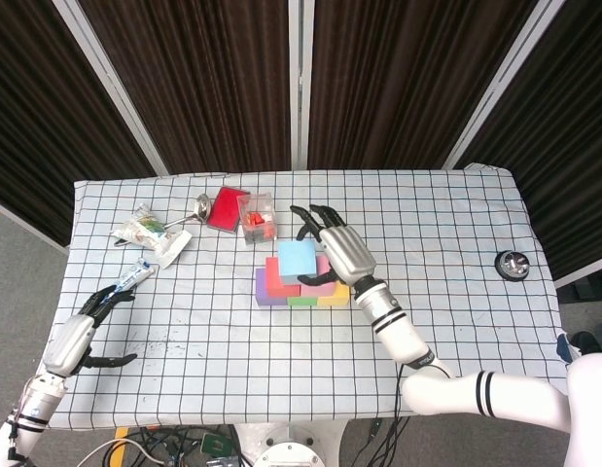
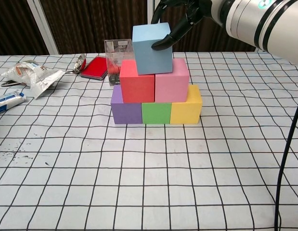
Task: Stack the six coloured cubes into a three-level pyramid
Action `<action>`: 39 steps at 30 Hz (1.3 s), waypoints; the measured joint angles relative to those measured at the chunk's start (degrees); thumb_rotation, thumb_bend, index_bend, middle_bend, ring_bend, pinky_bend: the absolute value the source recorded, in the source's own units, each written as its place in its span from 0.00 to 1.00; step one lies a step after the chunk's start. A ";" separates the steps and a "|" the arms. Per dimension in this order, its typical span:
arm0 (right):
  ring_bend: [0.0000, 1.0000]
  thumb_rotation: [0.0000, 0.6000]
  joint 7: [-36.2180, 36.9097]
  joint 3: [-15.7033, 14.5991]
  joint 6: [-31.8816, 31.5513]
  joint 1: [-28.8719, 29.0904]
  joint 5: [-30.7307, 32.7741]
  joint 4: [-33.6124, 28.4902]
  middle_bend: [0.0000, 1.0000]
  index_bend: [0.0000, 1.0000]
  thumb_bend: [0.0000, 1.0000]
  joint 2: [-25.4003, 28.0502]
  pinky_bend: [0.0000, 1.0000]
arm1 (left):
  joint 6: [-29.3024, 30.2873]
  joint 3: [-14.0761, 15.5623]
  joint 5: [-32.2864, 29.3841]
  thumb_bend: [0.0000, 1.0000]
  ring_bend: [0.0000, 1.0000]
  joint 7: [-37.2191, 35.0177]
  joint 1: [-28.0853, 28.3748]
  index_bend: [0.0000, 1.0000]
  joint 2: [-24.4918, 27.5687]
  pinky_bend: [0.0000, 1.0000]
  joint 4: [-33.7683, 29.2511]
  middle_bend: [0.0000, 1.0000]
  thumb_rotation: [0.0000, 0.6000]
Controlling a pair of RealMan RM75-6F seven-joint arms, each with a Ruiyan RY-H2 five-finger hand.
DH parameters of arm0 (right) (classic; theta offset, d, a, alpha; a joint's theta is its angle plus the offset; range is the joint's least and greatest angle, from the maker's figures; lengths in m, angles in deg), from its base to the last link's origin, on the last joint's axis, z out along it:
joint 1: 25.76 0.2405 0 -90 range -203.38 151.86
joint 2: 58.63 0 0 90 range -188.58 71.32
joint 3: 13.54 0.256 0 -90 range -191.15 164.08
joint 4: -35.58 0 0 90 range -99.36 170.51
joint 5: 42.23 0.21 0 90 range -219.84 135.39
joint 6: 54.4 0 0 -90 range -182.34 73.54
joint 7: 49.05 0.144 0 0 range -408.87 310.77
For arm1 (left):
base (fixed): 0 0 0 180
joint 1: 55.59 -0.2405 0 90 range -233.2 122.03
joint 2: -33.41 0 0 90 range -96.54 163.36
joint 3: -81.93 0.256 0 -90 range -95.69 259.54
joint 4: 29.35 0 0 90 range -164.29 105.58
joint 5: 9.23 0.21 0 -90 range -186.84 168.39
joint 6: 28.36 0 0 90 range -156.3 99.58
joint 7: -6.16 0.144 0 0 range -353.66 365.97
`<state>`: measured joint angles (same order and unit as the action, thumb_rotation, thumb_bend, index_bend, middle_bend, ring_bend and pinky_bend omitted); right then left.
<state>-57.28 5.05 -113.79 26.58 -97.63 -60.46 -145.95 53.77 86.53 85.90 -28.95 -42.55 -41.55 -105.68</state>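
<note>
Blue cube [image 1: 297, 261] sits at centre frame in the head view, topping the pyramid: red cube [image 1: 277, 276] and pink cube [image 1: 323, 269] under it, purple cube [image 1: 265, 291], green cube [image 1: 301, 301] and yellow cube [image 1: 334, 297] at the base. My right hand [image 1: 337, 247] holds the blue cube, fingers curled over its far and right faces. My left hand [image 1: 79, 336], lower left, hovers above the checked tablecloth [image 1: 437, 243] with fingers apart, nothing in it. Upper left: crumpled packets [image 1: 150, 233], a red box [image 1: 227, 207]

Chest view: blue cube [image 2: 152, 49] sits slightly tilted across the red [image 2: 137, 81] and pink [image 2: 172, 80] pair. My right fingers [image 2: 164, 43] press its upper right face; left hand out of frame
</note>
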 measured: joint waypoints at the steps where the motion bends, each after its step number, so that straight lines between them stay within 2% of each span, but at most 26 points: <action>1: 0.04 1.00 -0.10 0.03 -0.32 -0.17 -0.18 -0.29 0.43 0.00 0.10 -0.08 0.00 | -0.01 0.01 0.02 0.00 0.01 0.00 0.01 0.12 -0.01 0.06 0.00 0.18 1.00; 39: 0.04 1.00 -4.76 1.52 -3.47 -2.00 2.57 -2.30 0.44 0.00 0.12 -3.37 0.00 | 0.06 0.14 0.04 0.00 0.01 -0.61 -0.10 0.12 -0.07 0.06 0.34 0.18 1.00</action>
<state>-62.04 6.58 -117.26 24.58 -95.06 -62.76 -149.31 53.83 86.68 85.94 -29.56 -42.65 -41.62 -105.33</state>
